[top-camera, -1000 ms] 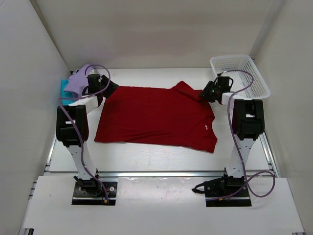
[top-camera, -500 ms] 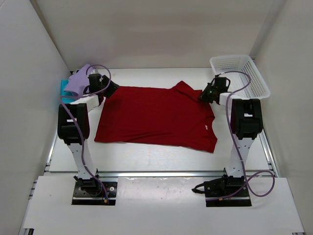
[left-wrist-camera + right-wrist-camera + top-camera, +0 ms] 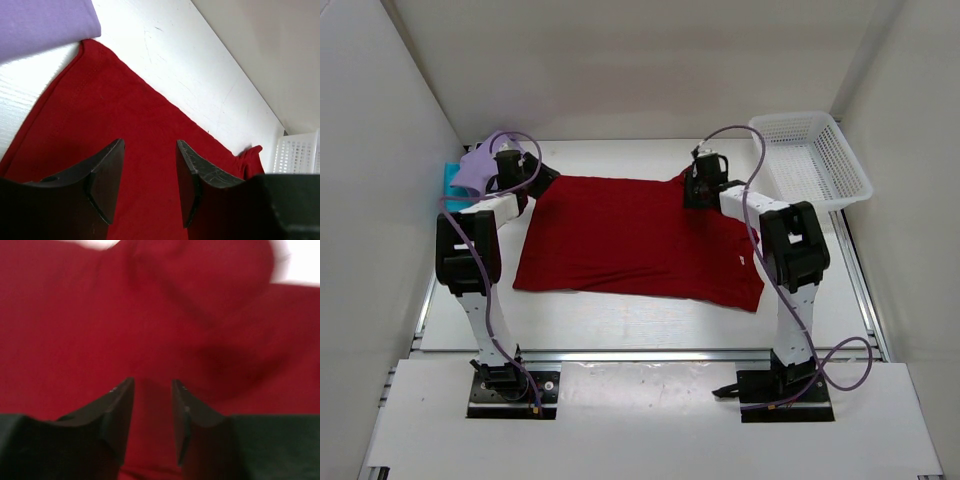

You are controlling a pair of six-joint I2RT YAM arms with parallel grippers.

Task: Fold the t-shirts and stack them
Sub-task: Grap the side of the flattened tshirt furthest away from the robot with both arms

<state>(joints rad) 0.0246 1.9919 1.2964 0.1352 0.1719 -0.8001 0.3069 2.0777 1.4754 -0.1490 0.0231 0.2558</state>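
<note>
While dark red shirt point(image 3: 635, 235) runs left-right, collar rightward | left tool point(image 3: 150, 142), right tool point(image 3: 153, 381): part-open, empty

No legible text anywhere

Basket point(image 3: 812, 160) right of red shirt point(image 3: 630, 240)

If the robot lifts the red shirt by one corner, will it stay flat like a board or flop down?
It would probably flop and dangle: the red shirt is thin cloth lying flat on the table, and its far sleeve is rumpled. It likely feels light. Pushed, it would probably wrinkle rather than slide whole.
</note>
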